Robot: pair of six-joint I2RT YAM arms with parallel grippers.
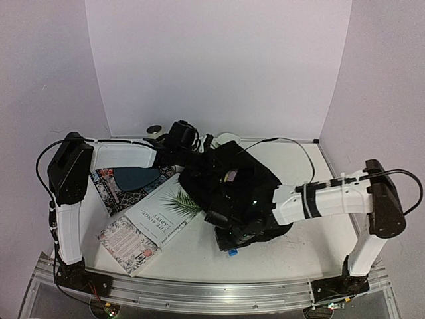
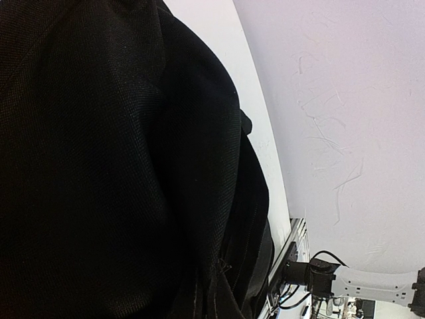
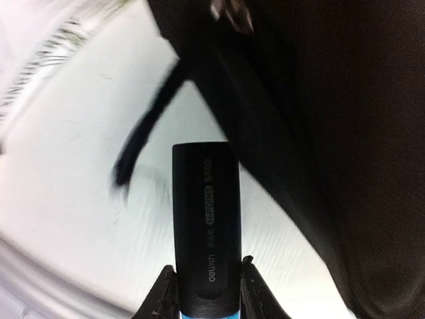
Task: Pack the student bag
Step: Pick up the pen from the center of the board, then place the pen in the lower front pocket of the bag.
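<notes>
student bag [image 1: 232, 183] lies slumped in the middle of the counter [image 1: 299, 249], its black fabric bunched between the two arms. the right pincer [image 3: 207, 292] is closed narrowly on a black marker [image 3: 206, 219], just beside the bag's near edge. the left arm [image 1: 126, 156] reaches to the bag's far side. the left pincer is hidden in fabric, so we cannot tell its state.

we judge the marker could miss the mouth and slide off outside, because the soft fabric sags and a loose strap [image 3: 143, 136] lies near.

we count one bag, one marker, a white book [image 1: 163, 206], a floral book [image 1: 129, 242], one patterned mat [image 1: 116, 191], one teal plate [image 1: 136, 178] and one tape roll [image 1: 155, 129].
</notes>
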